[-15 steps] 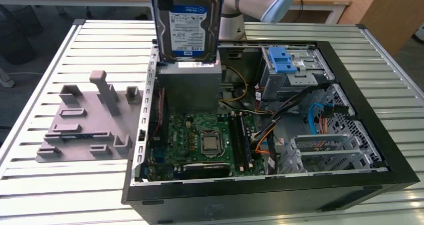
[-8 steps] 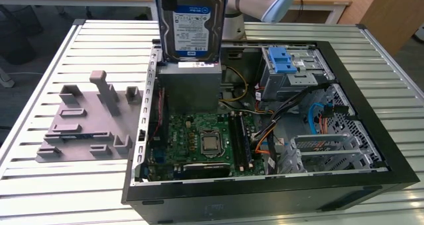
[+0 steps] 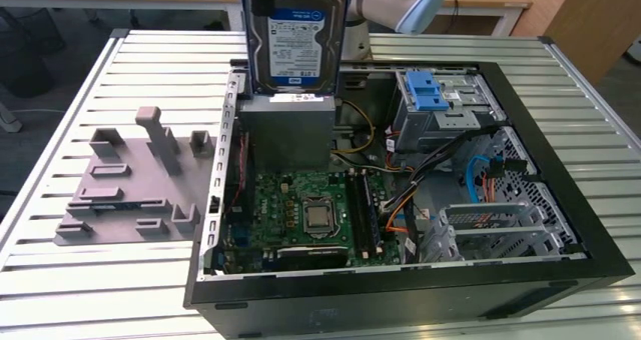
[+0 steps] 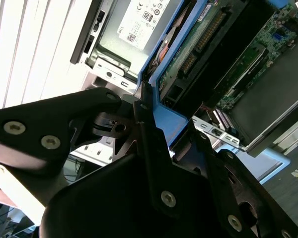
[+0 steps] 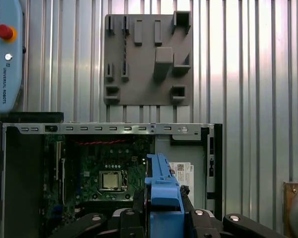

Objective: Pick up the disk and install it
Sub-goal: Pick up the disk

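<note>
The gripper [image 5: 164, 212] is closed on the disk [image 3: 294, 38], with its black fingers [image 4: 149, 144] pressing either side of the blue bracket [image 5: 163, 191] that frames the drive. The disk hangs upright from the gripper above the open computer case [image 3: 401, 284], label facing out in the exterior view. It sits over the case's grey power supply [image 3: 285, 133], apart from the silver drive cage [image 3: 446, 103] in the case.
</note>
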Robot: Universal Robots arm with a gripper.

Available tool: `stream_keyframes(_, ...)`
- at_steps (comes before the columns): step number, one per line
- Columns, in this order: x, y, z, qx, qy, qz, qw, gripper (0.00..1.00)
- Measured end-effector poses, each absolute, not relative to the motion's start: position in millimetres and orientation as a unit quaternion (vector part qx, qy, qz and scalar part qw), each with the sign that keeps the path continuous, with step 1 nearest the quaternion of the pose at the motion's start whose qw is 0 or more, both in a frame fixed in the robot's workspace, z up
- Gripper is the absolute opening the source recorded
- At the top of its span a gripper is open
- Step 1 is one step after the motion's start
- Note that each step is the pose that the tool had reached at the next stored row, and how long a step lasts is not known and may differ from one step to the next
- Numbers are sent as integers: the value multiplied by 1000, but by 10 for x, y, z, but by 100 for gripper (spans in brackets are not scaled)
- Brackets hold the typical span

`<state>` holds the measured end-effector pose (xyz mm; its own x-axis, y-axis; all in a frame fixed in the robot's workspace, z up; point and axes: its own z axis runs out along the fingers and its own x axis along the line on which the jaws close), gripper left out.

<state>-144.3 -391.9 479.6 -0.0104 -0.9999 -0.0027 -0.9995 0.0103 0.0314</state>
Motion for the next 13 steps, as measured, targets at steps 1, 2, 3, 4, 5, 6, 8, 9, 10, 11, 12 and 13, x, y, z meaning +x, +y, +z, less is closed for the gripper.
stream_keyframes(1,-1436,-3919,4796,703,-711,-12,10,36)
stream_keyframes(2,-1428,-3919,4796,703,-711,-12,10,36)
stream_keyframes(3,-1421,-3919,4795,703,-711,-12,10,36)
stream_keyframes(4,-1414,-3920,4795,703,-711,-12,10,36)
stream_keyframes(5,-1407,-3919,4796,703,-711,-12,10,36)
stream_keyframes(6,-1399,-3920,4795,703,-711,-12,10,36)
stream_keyframes(8,-1385,-3920,4795,703,-711,-12,10,36)
stream_keyframes(9,-1377,-3920,4794,703,-711,-12,10,36)
stream_keyframes(10,-1370,-3920,4794,703,-711,-12,10,36)
stream_keyframes(11,-1362,-3920,4794,703,-711,-12,10,36)
stream_keyframes(12,-1354,-3920,4794,703,-711,-12,10,36)
stream_keyframes(13,-1347,-3921,4794,703,-711,-12,10,36)
